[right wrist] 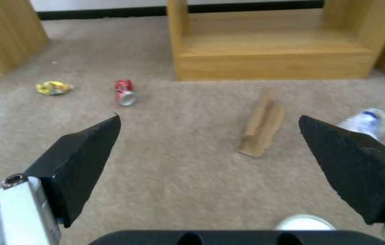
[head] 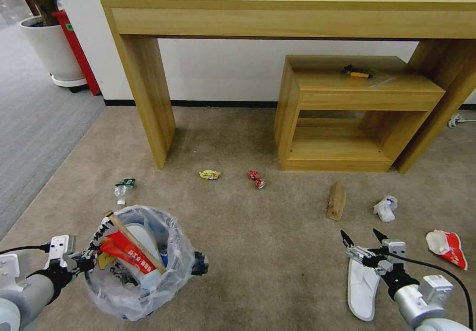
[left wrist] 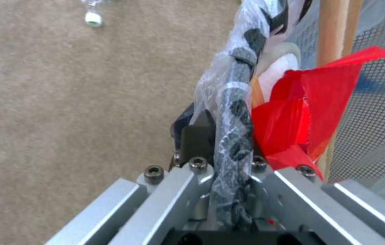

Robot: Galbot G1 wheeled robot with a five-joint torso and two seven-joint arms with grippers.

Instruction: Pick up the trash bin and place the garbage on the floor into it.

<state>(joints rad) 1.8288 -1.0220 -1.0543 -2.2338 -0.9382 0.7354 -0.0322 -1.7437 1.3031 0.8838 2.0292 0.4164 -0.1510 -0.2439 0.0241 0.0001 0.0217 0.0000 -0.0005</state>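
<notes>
The left end effector (head: 85,264) is pinching the bin (head: 141,264) rim beside it. The right end effector (head: 364,237), spread wide, is hovering over the slipper (head: 361,289); the next move likely calls for lowering onto it.

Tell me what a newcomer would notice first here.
The bagged bin, stuffed with a red wrapper and a stick, sits near left, its rim pinched by the left gripper. The open right gripper hovers over a white slipper, with litter scattered on the carpet ahead.
</notes>
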